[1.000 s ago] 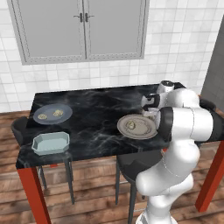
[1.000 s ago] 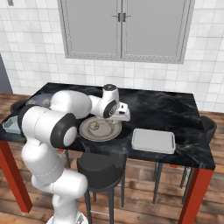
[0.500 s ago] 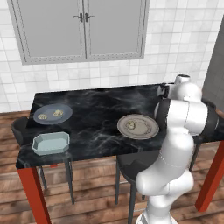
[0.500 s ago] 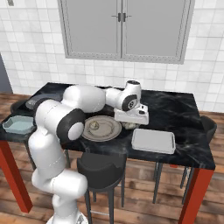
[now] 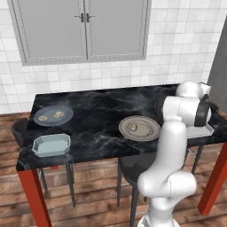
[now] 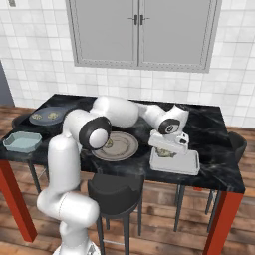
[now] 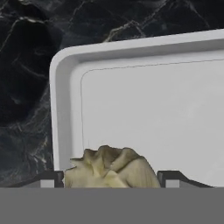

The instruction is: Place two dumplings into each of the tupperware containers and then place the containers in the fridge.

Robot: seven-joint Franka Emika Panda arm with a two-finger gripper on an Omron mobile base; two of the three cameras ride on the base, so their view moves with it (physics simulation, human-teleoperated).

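Spanning the scene, the black marble desk [image 5: 97,119] carries every item. The white arm [image 6: 124,112] reaches across it to the pale tub [image 6: 175,162] at the 3 o'clock end. A second tupperware container [image 5: 51,145] sits at the 8 o'clock corner, near the blue-grey plate [image 5: 66,114] with two dumplings [image 5: 58,115]. The beige plate [image 5: 150,129] lies centrally. The gripper [image 7: 112,178] holds a crimped dumpling [image 7: 111,168] between its fingers above the tub's corner.
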